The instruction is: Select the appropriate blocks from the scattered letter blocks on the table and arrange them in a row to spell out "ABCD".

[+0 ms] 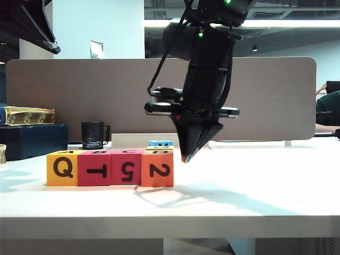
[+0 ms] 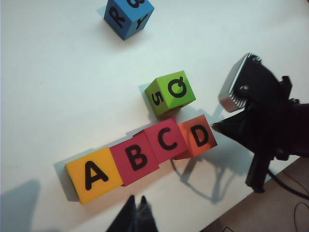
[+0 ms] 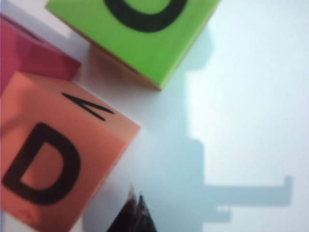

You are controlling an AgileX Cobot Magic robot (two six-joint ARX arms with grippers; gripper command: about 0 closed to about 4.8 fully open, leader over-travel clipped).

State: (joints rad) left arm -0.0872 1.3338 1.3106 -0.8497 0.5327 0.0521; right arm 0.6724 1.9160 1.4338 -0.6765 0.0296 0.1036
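Four blocks stand in a touching row on the white table (image 1: pixel 255 180): yellow (image 1: pixel 62 168), pink-red (image 1: pixel 94 169), pink-red (image 1: pixel 126 169) and orange (image 1: pixel 158 169). Their fronts show Q, T, 5, 2. From above, their tops read A (image 2: pixel 94 174), B (image 2: pixel 135 157), C (image 2: pixel 166 140), D (image 2: pixel 198 135). My right gripper (image 1: pixel 186 156) hangs shut and empty, tips just off the orange block's (image 3: pixel 53 159) outer side, close to the tabletop. High over the row's near side, my left gripper (image 2: pixel 136 200) is shut and empty.
A lime-green block (image 2: pixel 170 94) sits just behind C and D, and a blue block (image 2: pixel 128 17) lies farther back. A black mug (image 1: pixel 93 135), a dark case (image 1: pixel 32 139) and a beige partition (image 1: pixel 106 90) stand at the back. The table's front edge (image 2: pixel 241 212) is near.
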